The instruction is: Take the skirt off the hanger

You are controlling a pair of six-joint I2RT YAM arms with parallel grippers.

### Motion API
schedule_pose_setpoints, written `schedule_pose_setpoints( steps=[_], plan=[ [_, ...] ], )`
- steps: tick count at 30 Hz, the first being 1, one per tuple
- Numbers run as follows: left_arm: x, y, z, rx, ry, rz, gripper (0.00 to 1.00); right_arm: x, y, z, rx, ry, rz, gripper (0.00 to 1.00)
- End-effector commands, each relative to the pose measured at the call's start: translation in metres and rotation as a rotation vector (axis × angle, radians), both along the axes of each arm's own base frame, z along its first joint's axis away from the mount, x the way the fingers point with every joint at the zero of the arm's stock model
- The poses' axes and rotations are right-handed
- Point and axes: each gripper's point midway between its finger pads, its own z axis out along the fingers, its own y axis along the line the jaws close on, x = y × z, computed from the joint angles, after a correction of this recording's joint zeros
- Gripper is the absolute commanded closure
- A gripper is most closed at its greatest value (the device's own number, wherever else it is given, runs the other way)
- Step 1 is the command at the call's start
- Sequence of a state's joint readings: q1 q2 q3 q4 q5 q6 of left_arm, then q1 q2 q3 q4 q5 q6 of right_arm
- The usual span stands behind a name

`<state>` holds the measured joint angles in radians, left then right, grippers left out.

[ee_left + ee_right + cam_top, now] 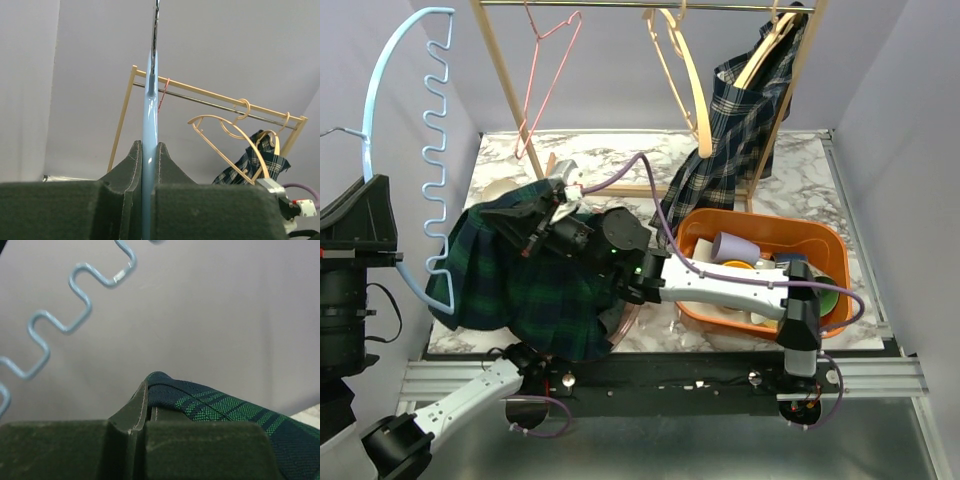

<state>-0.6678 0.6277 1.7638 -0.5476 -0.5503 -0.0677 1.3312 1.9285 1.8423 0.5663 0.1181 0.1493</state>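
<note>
- Grey walls close in a marble-patterned table [620, 150], with a wooden rack [500, 65] standing along its far edge.
- At the left, the left gripper [148, 150] is raised well above the table, its jaws clenched on the bar of the blue hanger [150, 100].
- Over the left half of the table, the green skirt [520, 290] hangs in the air. Its left edge meets the lower end of the hanger, but it is no longer hooked there.
- The right gripper [148, 400] is clamped on a fold of the skirt, holding it up.
- The step in hand looks like carrying the freed cloth away to set it down. The right arm should draw the fold towards the middle of the table, away from the hanger, while the left arm holds the hanger steady.
- A path clear of the wire should suit best, since the wavy side of the hanger could snag the fabric.
- Towards the right sits an orange bin [770, 220] holding cups, so the right arm should stay clear of it.
- Another plaid skirt [740, 130] hangs on the rack, apart from the work.
</note>
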Motion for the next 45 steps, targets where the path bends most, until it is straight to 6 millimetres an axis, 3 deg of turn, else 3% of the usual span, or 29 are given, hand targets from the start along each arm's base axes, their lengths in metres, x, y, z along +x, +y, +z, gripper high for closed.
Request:
schedule_pose_setpoints(
  steps=[1, 2, 3, 5, 6, 8, 9, 11, 12, 16, 19, 20, 23, 27, 30, 31, 33, 34, 36, 37, 45],
  plan=[
    [-0.006, 0.007, 0.017, -0.025, -0.044, 0.014, 1.00, 0.004, -0.044, -0.020, 0.096, 0.141, 0.011, 0.99],
    [-0.004, 0.004, 0.017, -0.017, -0.041, 0.010, 1.00, 0.006, -0.055, -0.027, 0.094, 0.155, -0.013, 0.99],
    [-0.001, 0.002, 0.016, -0.008, -0.034, 0.012, 1.00, 0.011, -0.054, -0.083, -0.015, 0.198, -0.041, 0.99],
    [0.003, -0.001, 0.016, 0.001, -0.028, 0.014, 1.00, 0.025, -0.066, -0.132, -0.087, 0.319, -0.135, 0.99],
    [0.007, -0.004, 0.014, 0.008, -0.019, 0.014, 1.00, 0.028, -0.073, -0.182, -0.186, 0.372, -0.176, 0.99],
    [0.012, -0.010, 0.012, 0.016, -0.010, 0.003, 1.00, 0.035, -0.086, -0.221, -0.256, 0.430, -0.248, 0.99],
    [0.019, -0.016, 0.008, 0.029, 0.004, -0.002, 1.00, 0.035, -0.093, -0.250, -0.352, 0.466, -0.279, 0.99],
    [0.026, -0.024, 0.005, 0.038, 0.019, -0.011, 1.00, 0.037, -0.101, -0.280, -0.452, 0.507, -0.328, 0.99],
    [0.032, -0.030, 0.003, 0.046, 0.030, -0.020, 1.00, 0.035, -0.108, -0.311, -0.561, 0.533, -0.352, 0.99],
    [0.051, -0.047, -0.005, 0.079, 0.072, -0.026, 1.00, 0.038, -0.127, -0.362, -0.700, 0.584, -0.443, 0.99],
    [0.066, -0.058, -0.012, 0.115, 0.106, -0.021, 1.00, 0.038, -0.131, -0.384, -0.799, 0.605, -0.471, 0.99],
    [0.069, -0.059, -0.015, 0.130, 0.118, -0.016, 1.00, 0.038, -0.126, -0.381, -0.806, 0.608, -0.470, 0.99],
    [0.080, -0.063, -0.018, 0.159, 0.151, 0.006, 1.00, 0.033, -0.134, -0.406, -0.916, 0.628, -0.486, 0.97],
    [0.086, -0.068, -0.015, 0.171, 0.148, 0.006, 1.00, 0.033, -0.137, -0.403, -0.940, 0.613, -0.491, 0.93],
    [0.084, -0.075, -0.008, 0.188, 0.124, -0.027, 1.00, 0.031, -0.142, -0.406, -0.984, 0.606, -0.489, 0.69],
    [0.084, -0.078, -0.006, 0.194, 0.117, -0.041, 1.00, 0.033, -0.139, -0.399, -0.983, 0.607, -0.493, 0.51],
    [0.083, -0.083, 0.000, 0.210, 0.109, -0.067, 1.00, 0.030, -0.142, -0.386, -0.979, 0.612, -0.483, 0.37],
    [0.083, -0.083, 0.001, 0.212, 0.111, -0.067, 1.00, 0.025, -0.147, -0.390, -0.985, 0.615, -0.458, 0.31],
    [0.082, -0.083, 0.004, 0.207, 0.100, -0.070, 1.00, 0.022, -0.146, -0.374, -0.924, 0.601, -0.420, 0.29],
    [0.080, -0.082, 0.006, 0.202, 0.092, -0.073, 1.00, 0.019, -0.146, -0.354, -0.885, 0.593, -0.389, 0.28],
    [0.073, -0.087, 0.029, 0.216, 0.025, -0.102, 1.00, 0.013, -0.146, -0.270, -0.834, 0.510, -0.316, 0.29]
  ],
)
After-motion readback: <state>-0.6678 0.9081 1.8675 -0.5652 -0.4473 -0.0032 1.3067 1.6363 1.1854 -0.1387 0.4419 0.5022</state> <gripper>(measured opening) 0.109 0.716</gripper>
